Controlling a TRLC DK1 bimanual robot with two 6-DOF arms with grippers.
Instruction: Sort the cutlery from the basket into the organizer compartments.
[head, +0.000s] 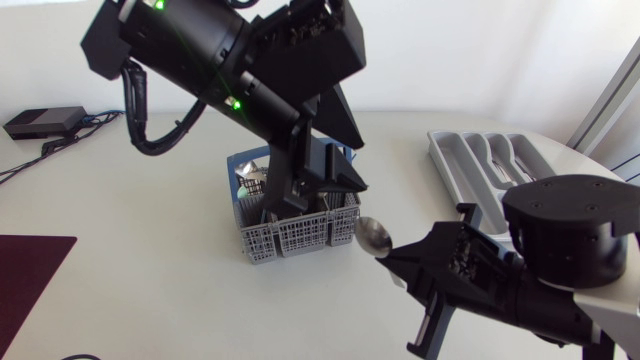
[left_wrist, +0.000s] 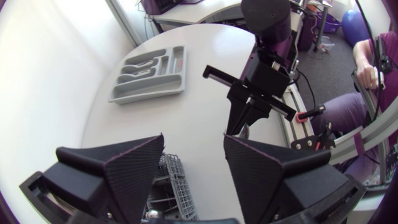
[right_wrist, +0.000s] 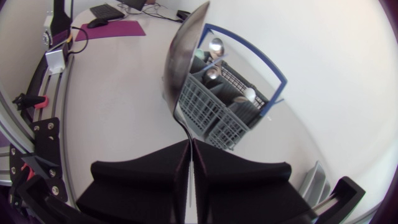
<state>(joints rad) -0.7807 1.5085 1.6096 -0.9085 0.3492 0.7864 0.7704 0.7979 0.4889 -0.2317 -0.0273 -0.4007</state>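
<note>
At the lower left of the head view a maroon mat (head: 30, 270) lies at the edge of the table (head: 130, 250), and a small black box (head: 45, 120) with its cables sits at the upper left; between them a broad stretch of bare surface is offered for movement. Centre frame, the grey cutlery basket (head: 290, 238) with its blue handle is stood under the left gripper (left_wrist: 194, 149), whose fingers are spread wide with nothing held between them. Cutlery is seen upright in the basket, so sorting is judged far from finished.

Just right of the basket a spoon (head: 374, 236) is held, bowl outward, close to the basket's wall. The right gripper (right_wrist: 190, 149) is clenched on the thin handle of the spoon, just behind the bowl.

Two risks are judged from here. The spoon could swivel or slip, since only a narrow handle is pinched and the heavy bowl is carried just ahead of the fingers. The bowl or the right arm could also be knocked against the basket or the left arm, because both grippers are crowded into the same patch.

At the upper right the grey cutlery organizer (head: 470, 165) is set near the table's curved edge, with open table between it and the basket
</note>
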